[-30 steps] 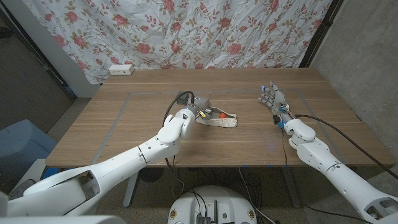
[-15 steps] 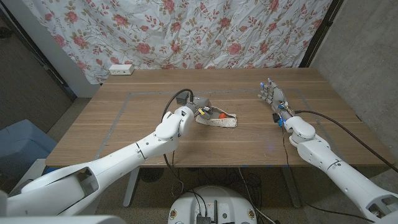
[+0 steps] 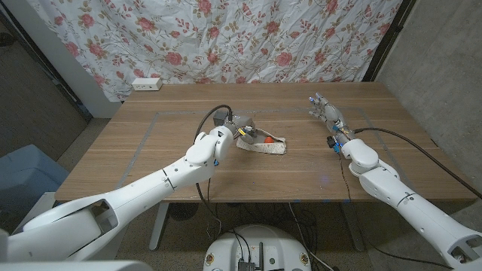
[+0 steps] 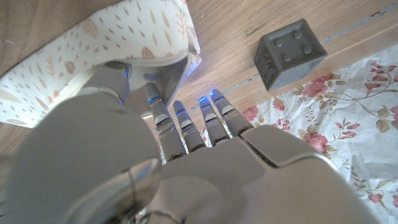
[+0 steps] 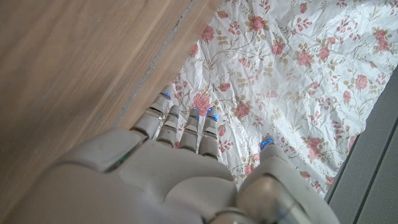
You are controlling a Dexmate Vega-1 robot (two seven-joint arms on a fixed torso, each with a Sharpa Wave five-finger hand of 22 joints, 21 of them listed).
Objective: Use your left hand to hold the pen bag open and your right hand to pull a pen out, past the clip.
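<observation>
The left hand (image 3: 235, 125) grips the end of the white leaf-patterned fabric pen bag (image 3: 265, 144), fingers (image 4: 163, 115) on its open edge, mid-tabletop (image 3: 151, 162); well apart, the right hand (image 3: 328, 119) holds nothing, fingers (image 5: 186, 134) straight and slightly apart.

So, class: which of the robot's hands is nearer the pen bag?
Left. The left hand is at the pen bag's open end, fingers touching it; the right hand stands well off to the bag's right, holding nothing.
</observation>
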